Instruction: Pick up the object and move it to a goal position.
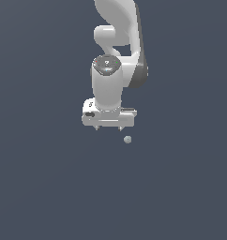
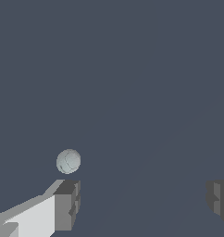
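Dark floor (image 1: 40, 187) — one ball (image 1: 127, 139), one hand (image 1: 109, 127) spread wide

- The arm (image 1: 116, 28) runs off the exterior view's upper edge; its base and upper links are out of sight.
- In the exterior view the pincer (image 1: 108, 127) shows only short finger stubs below its body.
- In the wrist view both fingers (image 2: 67, 203) are cut by the picture's edges.
- The ball (image 1: 127, 139) is too small in the exterior view to show surface detail.
- Whether the ball rests on a surface cannot be told.
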Available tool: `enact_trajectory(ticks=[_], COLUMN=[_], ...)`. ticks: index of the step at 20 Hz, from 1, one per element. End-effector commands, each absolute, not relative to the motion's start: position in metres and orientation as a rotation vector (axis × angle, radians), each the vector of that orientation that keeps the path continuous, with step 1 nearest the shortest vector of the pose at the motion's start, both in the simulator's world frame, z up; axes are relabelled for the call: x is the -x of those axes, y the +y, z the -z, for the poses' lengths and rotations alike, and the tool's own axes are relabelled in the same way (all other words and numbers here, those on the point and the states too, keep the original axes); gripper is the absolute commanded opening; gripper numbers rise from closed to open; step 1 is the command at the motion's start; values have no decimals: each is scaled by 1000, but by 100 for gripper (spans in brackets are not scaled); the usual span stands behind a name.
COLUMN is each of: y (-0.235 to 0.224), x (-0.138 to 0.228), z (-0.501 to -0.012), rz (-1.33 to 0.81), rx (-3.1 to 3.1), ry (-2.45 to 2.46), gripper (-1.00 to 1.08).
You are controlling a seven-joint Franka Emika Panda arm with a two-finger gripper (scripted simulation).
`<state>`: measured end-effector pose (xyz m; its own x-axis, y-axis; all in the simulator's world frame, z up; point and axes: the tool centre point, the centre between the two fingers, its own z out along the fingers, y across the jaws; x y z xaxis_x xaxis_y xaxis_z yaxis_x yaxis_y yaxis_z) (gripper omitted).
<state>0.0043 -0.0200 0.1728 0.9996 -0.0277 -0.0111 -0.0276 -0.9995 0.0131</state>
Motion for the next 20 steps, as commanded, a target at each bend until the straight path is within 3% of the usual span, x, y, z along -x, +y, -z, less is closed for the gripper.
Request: enact_trajectory(ticks=[1,20], y=[-25,-1], x=[-5,-1], z=[-172,-146], rz=[14,15], rx=[-3120,-3110], ry=[-38,235], gripper=[100,100])
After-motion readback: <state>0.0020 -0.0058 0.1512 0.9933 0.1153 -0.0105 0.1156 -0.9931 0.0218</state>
